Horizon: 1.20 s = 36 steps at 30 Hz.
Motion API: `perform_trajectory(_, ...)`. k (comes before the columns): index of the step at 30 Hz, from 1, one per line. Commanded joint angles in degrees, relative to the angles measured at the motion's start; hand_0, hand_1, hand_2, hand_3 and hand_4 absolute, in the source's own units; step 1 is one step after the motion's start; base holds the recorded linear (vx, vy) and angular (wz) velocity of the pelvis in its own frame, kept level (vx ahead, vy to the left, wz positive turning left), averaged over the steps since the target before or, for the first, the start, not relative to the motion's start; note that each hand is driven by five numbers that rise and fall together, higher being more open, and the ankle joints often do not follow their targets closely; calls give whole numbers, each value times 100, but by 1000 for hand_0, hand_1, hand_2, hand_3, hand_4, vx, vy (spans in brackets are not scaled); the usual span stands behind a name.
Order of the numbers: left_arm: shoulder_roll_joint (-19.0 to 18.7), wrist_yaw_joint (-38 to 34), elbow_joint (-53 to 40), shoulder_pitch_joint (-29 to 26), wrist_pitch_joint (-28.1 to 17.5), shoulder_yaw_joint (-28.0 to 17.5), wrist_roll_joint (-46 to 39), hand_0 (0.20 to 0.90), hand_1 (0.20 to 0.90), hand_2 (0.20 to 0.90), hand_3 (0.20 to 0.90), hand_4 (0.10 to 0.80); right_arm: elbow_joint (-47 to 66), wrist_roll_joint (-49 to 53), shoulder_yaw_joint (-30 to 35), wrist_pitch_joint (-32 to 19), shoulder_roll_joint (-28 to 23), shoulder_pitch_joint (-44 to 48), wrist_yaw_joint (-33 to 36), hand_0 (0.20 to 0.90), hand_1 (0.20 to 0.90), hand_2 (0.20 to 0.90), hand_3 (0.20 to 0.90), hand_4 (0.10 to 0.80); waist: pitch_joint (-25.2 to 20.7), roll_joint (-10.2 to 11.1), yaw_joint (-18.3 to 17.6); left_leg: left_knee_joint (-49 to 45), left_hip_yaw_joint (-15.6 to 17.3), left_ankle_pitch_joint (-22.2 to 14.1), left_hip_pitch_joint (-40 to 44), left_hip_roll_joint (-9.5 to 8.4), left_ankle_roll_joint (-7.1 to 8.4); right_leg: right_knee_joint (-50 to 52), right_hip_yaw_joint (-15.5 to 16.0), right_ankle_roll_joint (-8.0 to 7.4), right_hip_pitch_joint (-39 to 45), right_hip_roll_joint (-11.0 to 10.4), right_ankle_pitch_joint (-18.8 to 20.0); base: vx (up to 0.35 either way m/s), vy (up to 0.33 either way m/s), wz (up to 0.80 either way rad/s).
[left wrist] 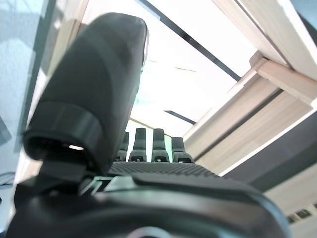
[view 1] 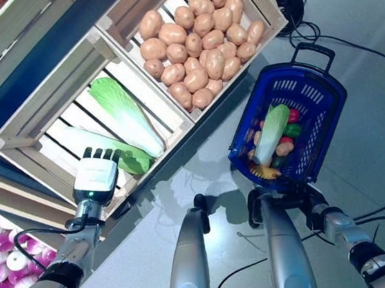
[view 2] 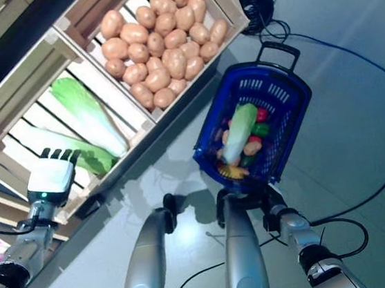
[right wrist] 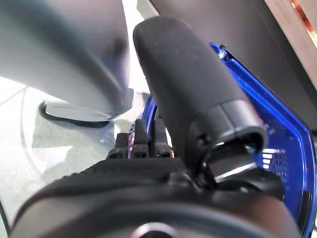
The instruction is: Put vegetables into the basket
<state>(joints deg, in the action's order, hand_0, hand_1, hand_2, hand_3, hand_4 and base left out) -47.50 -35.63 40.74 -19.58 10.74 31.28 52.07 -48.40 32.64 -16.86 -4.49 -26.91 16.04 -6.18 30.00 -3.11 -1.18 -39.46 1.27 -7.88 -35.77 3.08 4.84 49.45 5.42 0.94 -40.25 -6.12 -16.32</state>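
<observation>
Cabbage (view 1: 99,146): the nearer of two long green-and-white heads lying in the slatted wooden crate (view 1: 21,139). It lies directly ahead of the left hand (view 1: 96,174), past the fingertips, which appear to touch or overlap its pale stalk section; actual contact cannot be confirmed. Its long axis runs across the line of the fingers, pale stalk end toward the far corner of the crate and dark leafy end toward the crate's near wall. The second cabbage (view 1: 128,115) lies just beyond it, roughly parallel and well within the same compartment.

The left hand is the nearer hand by a wide margin. Its arm reaches forward over the crate rim, back of the hand up, fingers straight and side by side, pointing into the crate. The left wrist view shows the fingers (left wrist: 147,145) extended in a row with the thumb standing apart; nothing is held.

The right hand (right wrist: 148,144) is at the near rim of the blue basket (view 1: 326,94), which stands on the floor to the robot's right and already holds a cabbage and several smaller vegetables. Its fingers are not curled round the rim.

A crate of potatoes (view 1: 197,35) adjoins the cabbage crate. Judgement: the next move calls for the left hand to close across the cabbage's short axis.
</observation>
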Motion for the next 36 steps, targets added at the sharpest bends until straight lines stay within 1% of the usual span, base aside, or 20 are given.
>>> perform_trajectory(1,-239,-406,202,-476,447,-503,-138,900,900,900,900,800,306,455,-64,-61,-276,-101,92,900,900,900,900,800,-21,52,-65,-317,462,-2,-146,-253,-287,-492,70,-145,443,-157,461,-5,17,4)
perform_trajectory(8,-287,-392,455,-725,586,-598,-216,900,900,900,900,800,414,558,-11,-58,-327,-173,162,900,900,900,900,800,-21,72,-121,-355,477,-70,-311,-266,-296,-392,52,-188,209,-171,519,6,4,0)
perform_trajectory(9,-313,-341,460,-744,578,-602,-206,900,900,900,900,800,406,563,-6,-75,-335,-202,167,900,900,900,900,800,-24,70,-124,-439,459,-260,-281,-277,-265,-295,18,-235,222,-168,365,0,0,0)
perform_trajectory(10,-317,-326,457,-767,589,-601,-206,900,900,900,900,800,412,570,-2,-81,-334,-192,172,900,900,900,900,800,-21,70,-127,-360,488,-93,-344,-269,-301,-372,48,-196,158,-173,524,0,0,0)
perform_trajectory(14,-323,-190,482,-828,610,-590,-146,900,900,900,900,800,390,605,9,-127,-323,-227,180,900,900,900,900,800,-24,78,-138,-436,459,-264,-346,-287,-254,-309,10,-261,146,-168,405,14,3,0)
perform_trajectory(15,-329,-172,489,-857,622,-591,-141,900,900,900,900,800,391,603,23,-135,-329,-214,164,900,900,900,900,800,-21,81,-145,-349,489,-90,-419,-277,-289,-396,35,-223,69,-169,574,-78,10,1)
perform_trajectory(17,-337,-163,533,-898,627,-561,-118,900,900,900,900,800,362,635,11,-161,-335,-198,144,900,900,900,900,800,-21,93,-149,-351,496,-91,-462,-266,-295,-400,32,-227,22,-164,592,-6,1,2)
perform_trajectory(18,-331,-165,556,-900,612,-550,-97,900,900,900,900,800,346,646,6,-161,-332,-201,140,900,900,900,900,800,-23,98,-148,-425,470,-260,-411,-272,-261,-322,4,-271,69,-155,440,0,0,0)
perform_trajectory(19,-343,-136,586,-968,599,-528,-66,900,900,900,900,800,317,674,2,-187,-322,-168,143,900,900,900,900,800,-21,101,-146,-340,497,-87,-498,-263,-300,-397,33,-235,-24,-157,610,72,-9,0)
perform_trajectory(21,-350,-42,598,-1024,583,-480,0,900,900,900,900,800,301,706,-20,-213,-303,-173,164,900,900,900,900,800,-22,109,-148,-403,471,-256,-452,-278,-270,-325,9,-286,10,-145,469,0,-2,2)
perform_trajectory(22,-370,42,586,-1082,567,-459,35,900,900,900,900,800,312,733,-16,-226,-312,-150,165,900,900,900,900,800,-21,112,-153,-311,506,-87,-528,-272,-310,-420,39,-249,-67,-149,636,0,-1,4)
perform_trajectory(23,-377,127,598,-1095,566,-434,23,900,900,900,900,800,308,745,-21,-228,-317,-160,164,900,900,900,900,800,-22,116,-157,-385,482,-262,-467,-277,-277,-343,12,-294,-14,-143,479,-77,16,5)
perform_trajectory(24,-396,432,644,-1178,515,-377,144,900,900,900,900,800,305,758,-10,-239,-325,-130,161,900,900,900,900,800,-21,117,-171,-312,520,-99,-548,-267,-322,-416,41,-255,-105,-145,645,0,0,0)
perform_trajectory(26,-374,588,656,-1188,482,-316,153,900,900,900,900,800,350,750,-21,-200,-326,-103,188,900,900,900,900,800,-21,120,-182,-316,518,-100,-576,-275,-318,-410,29,-259,-140,-131,661,8,19,0)
perform_trajectory(27,-375,658,659,-1194,470,-275,200,900,900,900,900,800,361,756,-33,-184,-329,-110,195,900,900,900,900,800,-21,123,-185,-400,493,-278,-518,-281,-286,-326,-1,-305,-84,-122,503,0,0,0)
perform_trajectory(29,-367,734,647,-1311,380,-159,140,900,900,900,900,800,359,809,-42,-204,-342,-58,194,900,900,900,900,800,-21,130,-201,-348,529,-124,-623,-270,-333,-379,29,-266,-201,-127,670,0,0,0)
perform_trajectory(30,-361,785,634,-1351,340,-98,100,900,900,900,900,800,348,822,-61,-218,-339,-60,198,900,900,900,900,800,-21,135,-205,-425,500,-297,-565,-277,-296,-304,0,-311,-143,-117,514,91,2,0)
perform_trajectory(32,-364,864,575,-1459,226,-5,-61,900,900,900,900,800,363,876,-73,-235,-350,-17,232,900,900,900,900,800,-21,140,-208,-338,523,-120,-658,-274,-334,-405,19,-277,-234,-116,695,-34,4,0)
perform_trajectory(33,-377,1003,577,-1554,-43,67,-344,900,900,900,900,800,364,891,-76,-243,-355,11,240,900,900,900,900,800,-21,143,-215,-345,527,-131,-680,-258,-334,-391,17,-286,-267,-116,692,-69,5,1)
perform_trajectory(36,-402,1069,466,-1613,-109,157,-348,900,900,900,900,800,485,875,-74,-198,-345,13,283,900,900,900,900,800,-21,152,-212,-307,516,-107,-705,-265,-332,-400,14,-307,-311,-95,730,0,0,0)
